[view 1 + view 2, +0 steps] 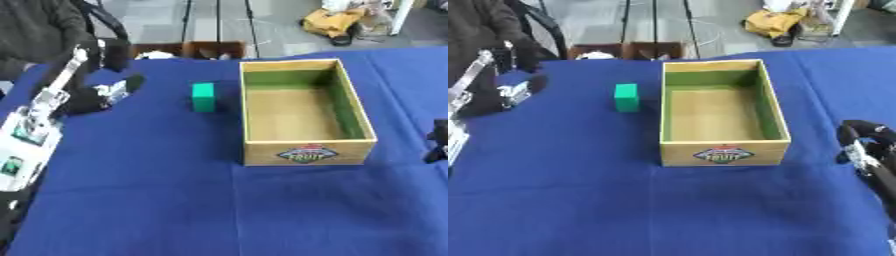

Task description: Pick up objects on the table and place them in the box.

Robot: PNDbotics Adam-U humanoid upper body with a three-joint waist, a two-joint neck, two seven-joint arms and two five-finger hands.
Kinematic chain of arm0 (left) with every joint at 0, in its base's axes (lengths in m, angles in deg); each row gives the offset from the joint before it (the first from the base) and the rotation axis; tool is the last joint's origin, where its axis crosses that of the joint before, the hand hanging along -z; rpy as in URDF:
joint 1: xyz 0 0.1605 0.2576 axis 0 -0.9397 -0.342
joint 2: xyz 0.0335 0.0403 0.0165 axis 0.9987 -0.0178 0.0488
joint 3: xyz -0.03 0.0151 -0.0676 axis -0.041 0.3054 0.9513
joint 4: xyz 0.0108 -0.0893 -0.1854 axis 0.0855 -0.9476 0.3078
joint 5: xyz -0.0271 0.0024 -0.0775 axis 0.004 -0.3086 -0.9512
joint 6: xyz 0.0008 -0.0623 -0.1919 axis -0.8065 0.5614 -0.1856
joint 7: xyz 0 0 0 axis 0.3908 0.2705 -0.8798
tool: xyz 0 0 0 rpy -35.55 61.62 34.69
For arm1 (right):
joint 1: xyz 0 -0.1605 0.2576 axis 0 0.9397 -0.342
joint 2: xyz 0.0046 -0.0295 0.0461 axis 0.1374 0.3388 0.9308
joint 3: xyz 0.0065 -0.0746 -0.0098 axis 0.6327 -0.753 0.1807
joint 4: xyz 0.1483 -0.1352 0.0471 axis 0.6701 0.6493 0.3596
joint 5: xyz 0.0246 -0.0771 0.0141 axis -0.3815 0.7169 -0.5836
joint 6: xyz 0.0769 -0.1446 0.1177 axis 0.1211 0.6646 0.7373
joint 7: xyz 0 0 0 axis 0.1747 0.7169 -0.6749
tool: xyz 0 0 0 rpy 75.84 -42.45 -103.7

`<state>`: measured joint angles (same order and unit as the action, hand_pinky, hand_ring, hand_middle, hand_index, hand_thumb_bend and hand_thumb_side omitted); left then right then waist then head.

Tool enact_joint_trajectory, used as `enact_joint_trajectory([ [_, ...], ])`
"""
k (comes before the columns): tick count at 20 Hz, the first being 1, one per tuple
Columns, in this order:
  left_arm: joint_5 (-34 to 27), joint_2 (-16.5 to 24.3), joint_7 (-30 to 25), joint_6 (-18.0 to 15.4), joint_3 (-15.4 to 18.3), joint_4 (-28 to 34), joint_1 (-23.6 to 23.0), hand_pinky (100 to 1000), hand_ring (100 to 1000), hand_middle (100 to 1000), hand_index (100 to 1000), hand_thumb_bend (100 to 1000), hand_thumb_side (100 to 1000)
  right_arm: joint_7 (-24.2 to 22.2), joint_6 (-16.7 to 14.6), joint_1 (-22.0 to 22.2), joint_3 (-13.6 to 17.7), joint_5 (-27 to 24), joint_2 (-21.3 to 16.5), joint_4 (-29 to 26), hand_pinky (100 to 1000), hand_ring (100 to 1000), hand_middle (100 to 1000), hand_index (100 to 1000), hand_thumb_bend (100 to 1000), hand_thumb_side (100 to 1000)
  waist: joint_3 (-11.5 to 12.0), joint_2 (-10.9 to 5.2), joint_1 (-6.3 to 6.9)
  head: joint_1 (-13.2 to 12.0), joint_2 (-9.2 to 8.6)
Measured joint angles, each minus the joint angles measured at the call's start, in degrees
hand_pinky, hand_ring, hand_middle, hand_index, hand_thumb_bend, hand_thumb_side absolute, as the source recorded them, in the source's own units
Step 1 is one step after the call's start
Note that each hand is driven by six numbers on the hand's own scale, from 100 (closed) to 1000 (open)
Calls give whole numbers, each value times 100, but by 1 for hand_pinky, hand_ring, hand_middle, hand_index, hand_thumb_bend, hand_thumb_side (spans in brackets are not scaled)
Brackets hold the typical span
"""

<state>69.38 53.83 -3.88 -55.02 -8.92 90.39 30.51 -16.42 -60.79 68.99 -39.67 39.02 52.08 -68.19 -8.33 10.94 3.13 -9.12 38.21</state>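
A wooden box (306, 152), open-topped and empty, sits on a blue-covered desk (175, 200). To the box's right and nearest the camera, the right robot hand (866, 142) hangs with fingers curled and nothing in them. Just left of the box's far half stands the green block (203, 97), upright and apart from the wall. Farther left of the box, the left robot hand (109, 92) hovers low over the cloth; its fingers are open. The block looks stiff, light and smooth-sided, likely best pinched across two opposite faces near the top. The right eye view shows the right robot hand in part, while the left eye view catches only a dark sliver of it at the edge.
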Motion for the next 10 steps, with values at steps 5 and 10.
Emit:
enact_joint_trajectory([
  [5,1276,166,-512,-430,-391,-1269,1009,736,742,734,831,750,478,-44,-2,1,-37,0,-7,1,480,437,568,754,390,605,-120,-18,59,-62,3],
  [10,2393,-249,-607,-892,-446,-2745,1758,726,721,698,806,726,422,-90,-9,-5,-94,0,-12,2,480,437,568,754,391,604,-284,-19,85,-144,4],
])
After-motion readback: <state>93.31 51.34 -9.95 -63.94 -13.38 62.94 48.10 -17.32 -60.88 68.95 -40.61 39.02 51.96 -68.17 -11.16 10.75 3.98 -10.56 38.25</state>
